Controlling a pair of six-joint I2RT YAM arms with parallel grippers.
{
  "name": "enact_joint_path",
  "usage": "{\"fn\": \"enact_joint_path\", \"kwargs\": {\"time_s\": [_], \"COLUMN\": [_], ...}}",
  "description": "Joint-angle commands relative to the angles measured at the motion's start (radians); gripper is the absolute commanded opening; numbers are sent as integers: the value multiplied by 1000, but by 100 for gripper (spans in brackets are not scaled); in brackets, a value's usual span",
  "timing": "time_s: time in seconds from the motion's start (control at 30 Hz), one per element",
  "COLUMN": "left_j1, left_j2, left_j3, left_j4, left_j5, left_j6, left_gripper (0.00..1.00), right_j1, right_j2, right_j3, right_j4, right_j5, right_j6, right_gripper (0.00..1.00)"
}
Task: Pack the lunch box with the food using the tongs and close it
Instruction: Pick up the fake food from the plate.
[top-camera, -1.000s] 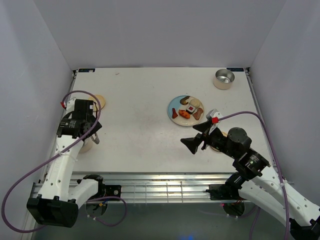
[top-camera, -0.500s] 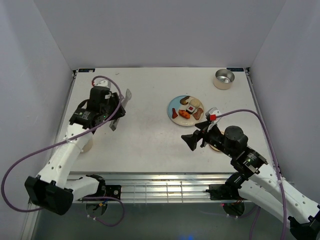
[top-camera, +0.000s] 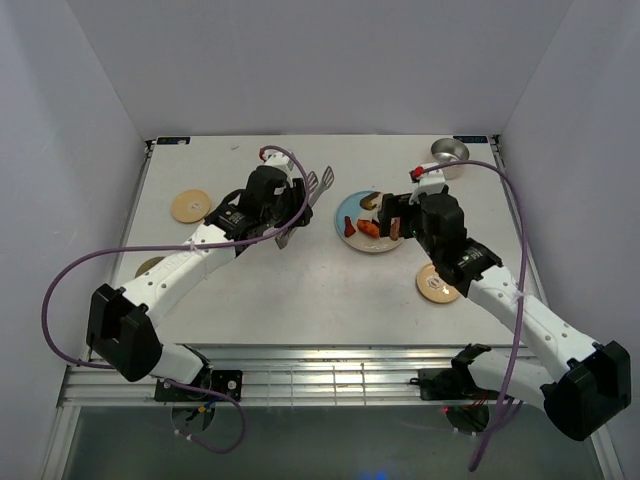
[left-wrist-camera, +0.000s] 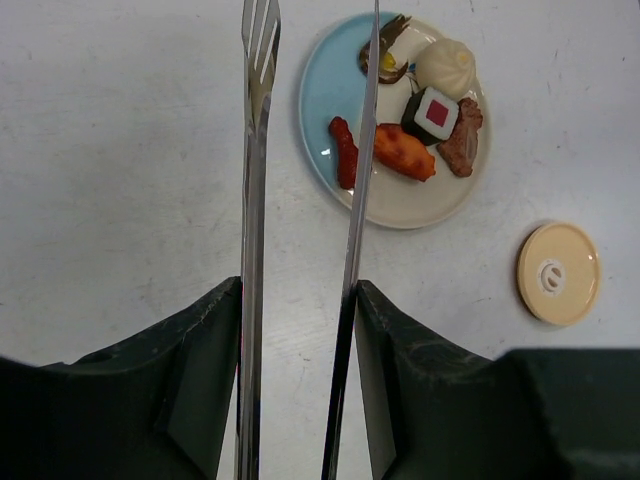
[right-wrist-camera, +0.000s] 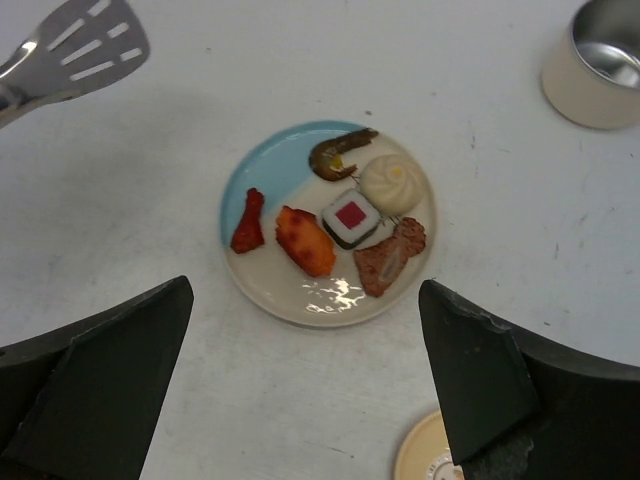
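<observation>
Slim silver tongs run forward between my left gripper's fingers, which are part open on their two arms. The slotted tips hang just left of the blue-and-white plate. On the plate lies the food: a shrimp, a pale dumpling, a sushi roll, an orange fried piece, a red piece and a brown meat piece. My right gripper hovers open above the plate's right side, holding nothing. The round steel-lined lunch box stands open at the back right.
A tan round lid lies right of the plate, near my right arm. Another tan lid lies at the left, and an open round container shows partly under the left arm. White walls close in the table on three sides.
My left arm has swung from the table's left edge to the centre, carrying the tongs up to the plate. My right gripper has moved forward over the plate.
</observation>
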Motion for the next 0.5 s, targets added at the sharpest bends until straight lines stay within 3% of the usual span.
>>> {"fn": "enact_joint_path", "kwargs": {"time_s": [0.0, 0.27, 0.47], "left_j1": [-11, -41, -137], "left_j2": [-19, 85, 258], "left_j3": [-70, 13, 181], "left_j4": [182, 299, 271], "left_j5": [-5, 171, 121], "left_j6": [55, 134, 229], "left_gripper": [57, 57, 59], "right_j1": [-104, -130, -127], "right_j2": [-15, -244, -423], "right_j3": [8, -68, -115], "right_j4": [9, -61, -80], "right_j5": [-65, -164, -259], "right_j6": [37, 8, 9], "right_gripper": [100, 100, 100]}}
